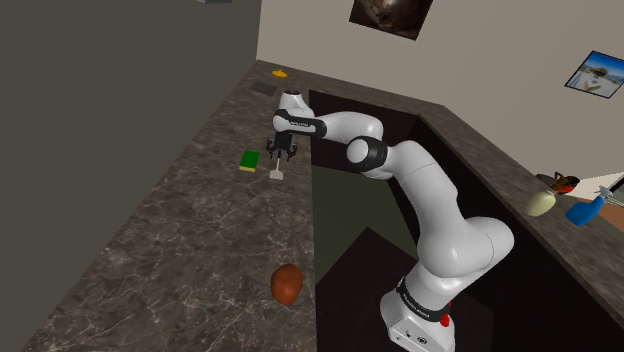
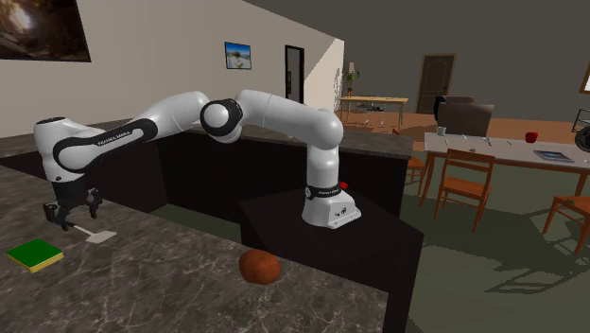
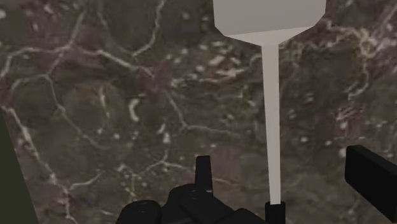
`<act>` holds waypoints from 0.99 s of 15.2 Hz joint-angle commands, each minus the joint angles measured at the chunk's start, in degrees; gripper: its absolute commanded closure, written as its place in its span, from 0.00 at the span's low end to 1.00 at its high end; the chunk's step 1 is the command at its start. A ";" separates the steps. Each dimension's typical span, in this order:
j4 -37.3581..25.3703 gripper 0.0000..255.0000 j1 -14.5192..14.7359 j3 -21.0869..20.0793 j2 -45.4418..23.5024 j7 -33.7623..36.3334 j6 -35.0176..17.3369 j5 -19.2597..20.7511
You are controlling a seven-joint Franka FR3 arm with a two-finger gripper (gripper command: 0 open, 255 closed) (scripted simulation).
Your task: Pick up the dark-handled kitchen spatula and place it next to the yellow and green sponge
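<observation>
The gripper [image 3: 283, 165] hangs with its fingers spread, the dark handle of the spatula [image 3: 272, 114] between them, untouched. A thin pale-grey neck widens to a flat, squarish blade. It lies on the dark marbled counter [image 3: 95, 127], near the green-topped, yellow-sided sponge [image 1: 250, 160]

The shoulder view is looking down along the desk [image 1: 150, 250], the second exterior view is facing across it, and the wrist view is looking closely down.
</observation>
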State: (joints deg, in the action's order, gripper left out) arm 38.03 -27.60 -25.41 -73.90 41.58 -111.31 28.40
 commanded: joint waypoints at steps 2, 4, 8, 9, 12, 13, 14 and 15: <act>0.00 0.00 0.00 0.00 0.00 0.00 0.00 0.00; 1.79 0.00 -0.48 -0.27 1.93 0.31 0.32 -0.05; 4.52 0.00 -1.28 -0.96 6.18 0.69 2.13 -0.39; 4.55 0.00 -1.28 -0.96 6.20 0.70 2.12 -0.39; 4.52 0.00 -1.28 -0.96 6.18 0.69 2.13 -0.39; 4.52 0.00 -1.28 -0.96 6.18 0.69 2.13 -0.39; 4.52 0.00 -1.28 -0.96 6.18 0.69 2.13 -0.39; 4.52 0.00 -1.28 -0.96 6.18 0.69 2.13 -0.39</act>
